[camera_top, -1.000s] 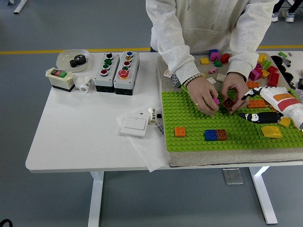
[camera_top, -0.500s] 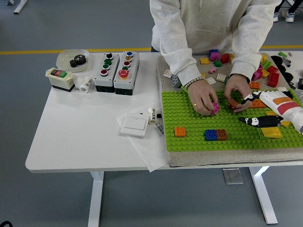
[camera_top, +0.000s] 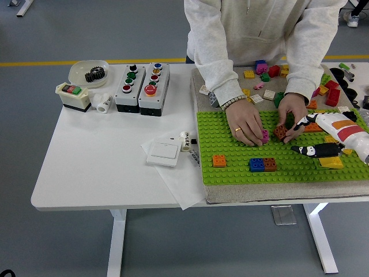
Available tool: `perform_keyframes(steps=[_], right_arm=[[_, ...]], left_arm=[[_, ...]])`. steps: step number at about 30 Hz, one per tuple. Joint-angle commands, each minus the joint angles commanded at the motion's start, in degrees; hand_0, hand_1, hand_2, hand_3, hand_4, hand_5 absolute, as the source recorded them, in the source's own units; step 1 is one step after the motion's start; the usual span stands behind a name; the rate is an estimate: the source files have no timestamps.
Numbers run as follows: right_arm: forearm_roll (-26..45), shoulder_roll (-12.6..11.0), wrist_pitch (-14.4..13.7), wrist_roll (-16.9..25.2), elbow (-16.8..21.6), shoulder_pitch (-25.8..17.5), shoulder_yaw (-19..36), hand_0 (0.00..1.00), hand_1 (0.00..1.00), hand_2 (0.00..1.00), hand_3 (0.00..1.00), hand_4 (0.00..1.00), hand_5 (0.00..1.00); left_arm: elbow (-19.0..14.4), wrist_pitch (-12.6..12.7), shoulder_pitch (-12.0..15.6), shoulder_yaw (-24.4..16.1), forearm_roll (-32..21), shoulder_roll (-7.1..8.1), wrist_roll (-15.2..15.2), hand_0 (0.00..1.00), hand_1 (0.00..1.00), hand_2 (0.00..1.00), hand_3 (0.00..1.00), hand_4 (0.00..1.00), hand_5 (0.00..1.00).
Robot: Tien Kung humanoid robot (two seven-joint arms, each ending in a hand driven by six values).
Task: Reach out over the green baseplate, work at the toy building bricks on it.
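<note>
Hovering right hand (spread), green baseplate

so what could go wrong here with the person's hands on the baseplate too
The robot's right hand reaches in close beside the person's hand holding the brown brick; moving further left could bump it. The yellow brick sits just under the robot's lower finger and may get knocked loose.

Light: bright, even and diffuse, seemingly from overhead.
Shadows: soft and faint, a dim patch on the grey floor under the worktop.
Glare: none on the white surface; colours stay saturated.
Sharpness: crisp across the frame, small studs readable.
Edges: no clear distortion; worktop edges look straight.
</note>
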Motion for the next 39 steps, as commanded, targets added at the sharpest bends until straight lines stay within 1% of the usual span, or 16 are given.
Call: perform_keyframes(steps=[12, 17, 21, 22, 23, 27, 28, 29, 34, 35, 39], right_arm=[[0.1, -0.1, 0.1, 0.8, 0.1, 0.3, 0.0, 0.705, 0.658, 0.697, 0.603, 0.873, 0.564], [0.1, 0.3, -0.1, 2.0, -1.3, 1.9, -1.7, 0.705, 0.660, 0.699, 0.608, 0.869, 0.559], [-0.3, 1.1, -0.9, 2.9, -3.9, 3.9, -4.0, 0.705, 0.660, 0.699, 0.608, 0.869, 0.559], [-0.5, 1.6, -1.3, 3.1, -4.9, 4.7, -4.9, 0.713, 0.675, 0.720, 0.627, 0.870, 0.555], [-0.5, 1.9, -1.5, 3.2, -5.7, 5.2, -5.5, 0.713, 0.675, 0.720, 0.627, 0.870, 0.555], [-0.6, 4.1, -2.3, 3.1, -10.7, 8.1, -9.0, 0.713, 0.675, 0.720, 0.627, 0.870, 0.555], [-0.5, 4.4, -2.3, 3.1, -11.5, 8.4, -9.4, 0.713, 0.675, 0.720, 0.627, 0.870, 0.555], [-0.4, 5.2, -2.4, 3.0, -13.1, 9.2, -10.3, 0.722, 0.699, 0.740, 0.672, 0.870, 0.552], [1.1, 8.0, -1.9, 2.4, -18.2, 11.3, -12.5, 0.722, 0.699, 0.740, 0.672, 0.870, 0.552], [1.3, 8.4, -1.9, 2.4, -18.9, 11.5, -12.7, 0.730, 0.706, 0.744, 0.699, 0.869, 0.550], [1.8, 9.2, -1.8, 2.2, -20.1, 11.9, -12.8, 0.730, 0.706, 0.744, 0.699, 0.869, 0.550]], left_arm=[[0.0, -0.2, -0.1, 0.1, -0.3, 0.02, 0.1, 0.733, 0.733, 0.716, 0.596, 0.660, 0.601], [0.0, -0.3, -0.2, 0.1, -0.4, 0.09, 0.2, 0.733, 0.732, 0.715, 0.596, 0.659, 0.601], [0.0, -0.4, -0.3, 0.2, -0.6, 0.13, 0.2, 0.733, 0.732, 0.715, 0.596, 0.659, 0.601], [0.0, -0.4, -0.3, 0.3, -0.6, 0.14, 0.2, 0.733, 0.733, 0.712, 0.596, 0.658, 0.602], [0.0, -0.4, -0.3, 0.3, -0.7, 0.14, 0.2, 0.733, 0.733, 0.712, 0.596, 0.658, 0.602], [-0.1, -0.5, -0.4, 0.4, -0.9, 0.18, 0.2, 0.733, 0.733, 0.712, 0.596, 0.658, 0.602], [-0.1, -0.5, -0.4, 0.4, -0.9, 0.18, 0.2, 0.733, 0.733, 0.712, 0.596, 0.658, 0.602], [-0.1, -0.4, -0.4, 0.5, -1.0, 0.19, 0.2, 0.733, 0.733, 0.711, 0.597, 0.658, 0.602], [-0.1, -0.4, -0.4, 0.6, -1.2, 0.25, 0.2, 0.733, 0.733, 0.711, 0.597, 0.658, 0.602], [-0.2, -0.4, -0.4, 0.6, -1.3, 0.26, 0.2, 0.733, 0.731, 0.711, 0.597, 0.658, 0.603], [-0.2, -0.4, -0.4, 0.6, -1.3, 0.30, 0.2, 0.733, 0.731, 0.711, 0.597, 0.658, 0.603]])
